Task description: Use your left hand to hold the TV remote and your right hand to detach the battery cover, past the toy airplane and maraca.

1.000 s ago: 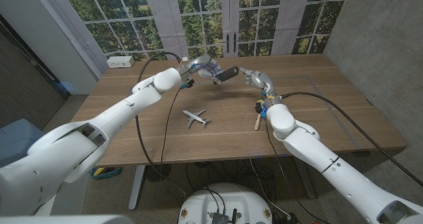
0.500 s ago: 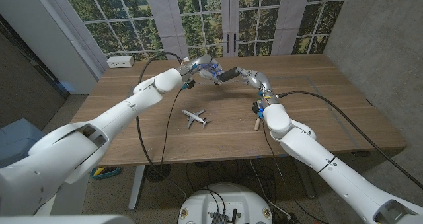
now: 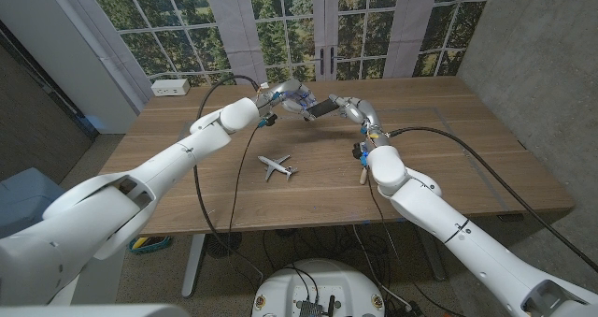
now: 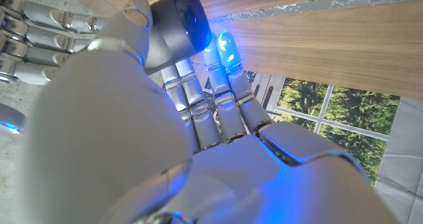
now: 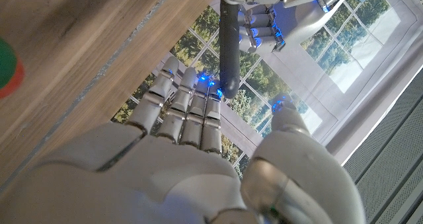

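Past the toy airplane point(image 3: 275, 166), my left hand point(image 3: 288, 96) grips one end of the dark TV remote point(image 3: 323, 105) and holds it above the table's far side. In the right wrist view the remote point(image 5: 229, 45) is a dark bar sticking out of the left hand point(image 5: 285, 11). My right hand point(image 3: 353, 108) is at the remote's free end, its fingers point(image 5: 188, 108) stretched out and the thumb apart, holding nothing. I cannot tell whether they touch it. The maraca point(image 3: 362, 176) lies by my right arm, and its green and red head point(image 5: 6, 65) appears in the right wrist view.
A white power strip point(image 3: 170, 87) sits at the table's far left corner, and a black cable runs from my left wrist across the wooden table point(image 3: 467, 139). Windows stand right behind the far edge. A concrete wall borders the right side.
My right hand has moved left and closed the gap to the remote's free end. The left hand has kept the remote almost still.
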You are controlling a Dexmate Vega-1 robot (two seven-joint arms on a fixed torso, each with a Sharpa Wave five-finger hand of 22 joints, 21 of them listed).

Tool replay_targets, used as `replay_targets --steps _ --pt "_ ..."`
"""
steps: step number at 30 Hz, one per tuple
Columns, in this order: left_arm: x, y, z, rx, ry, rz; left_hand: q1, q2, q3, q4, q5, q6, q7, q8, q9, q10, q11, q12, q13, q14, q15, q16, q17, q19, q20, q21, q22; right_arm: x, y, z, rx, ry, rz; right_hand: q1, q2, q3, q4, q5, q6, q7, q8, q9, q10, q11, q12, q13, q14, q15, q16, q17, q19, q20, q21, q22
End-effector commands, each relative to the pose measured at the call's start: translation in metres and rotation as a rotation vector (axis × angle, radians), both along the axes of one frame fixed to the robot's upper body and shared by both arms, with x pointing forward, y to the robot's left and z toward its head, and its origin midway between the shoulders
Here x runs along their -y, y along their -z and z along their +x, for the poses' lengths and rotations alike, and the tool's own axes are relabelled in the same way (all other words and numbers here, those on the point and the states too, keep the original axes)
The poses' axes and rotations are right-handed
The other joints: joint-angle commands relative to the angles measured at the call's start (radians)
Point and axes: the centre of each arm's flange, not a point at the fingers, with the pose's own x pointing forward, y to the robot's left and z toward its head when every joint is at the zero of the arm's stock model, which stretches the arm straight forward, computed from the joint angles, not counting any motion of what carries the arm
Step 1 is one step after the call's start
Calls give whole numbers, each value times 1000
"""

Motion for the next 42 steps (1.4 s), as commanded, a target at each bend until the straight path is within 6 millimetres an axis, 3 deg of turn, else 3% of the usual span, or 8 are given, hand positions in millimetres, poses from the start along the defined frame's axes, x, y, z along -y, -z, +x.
replay_targets --steps 1,9,14,21,24,35,42 --pt "1 0 1 7 2 2 80 87 78 5 159 43 -34 3 5 139 -129 -5 2 187 -268 -4 5 -8 -113 13 -4 -8 -1 1 -1 39 5 24 -5 -13 1 8 19 -6 16 8 41 -9 25 20 26 -4 21 24 19 0 12 6" --pt "1 0 1 9 3 2 79 86 80 5 159 43 -33 0 6 142 -129 -7 5 188 -268 -8 10 -14 -113 22 -14 -13 -1 3 -3 87 17 58 -21 -28 -6 16 43 -14 39 19 69 -24 54 53 62 -18 54 61 38 -8 25 10" --pt "1 0 1 7 6 1 79 86 81 5 159 45 -32 -1 7 143 -128 -9 8 188 -268 -10 13 -13 -114 29 -21 -17 -1 3 -4 116 25 86 -46 -50 -7 29 51 -21 57 31 95 -38 86 87 82 -35 81 101 45 -15 33 13" --pt "1 -1 0 7 8 -1 78 86 82 5 159 45 -32 -4 8 144 -129 -12 10 189 -268 -13 17 -18 -115 37 -29 -22 0 6 -3 148 29 175 -67 -84 -5 59 100 -48 117 69 133 -72 157 167 112 -76 145 198 63 -28 56 21" --pt "0 -1 -1 7 8 -1 78 85 83 5 159 47 -32 -5 8 145 -129 -13 12 190 -268 -15 19 -18 -116 41 -33 -25 1 7 -4 162 22 209 -68 -97 -3 69 89 -58 131 86 127 -85 177 201 102 -86 164 239 59 -46 62 24" --pt "0 -1 -1 4 12 0 77 84 86 4 160 46 -32 -8 10 147 -129 -18 14 191 -268 -20 25 -22 -115 53 -46 -31 2 11 19 184 43 280 -56 -107 1 91 113 -83 183 126 161 -115 240 273 143 -119 195 294 77 -56 86 29" --pt "-1 -1 0 4 14 0 77 84 88 4 160 47 -32 -10 11 147 -129 -20 16 193 -268 -22 28 -25 -114 59 -53 -33 2 13 38 192 54 325 -43 -115 6 105 152 -85 243 169 198 -136 308 347 199 -139 212 332 94 -61 110 36"
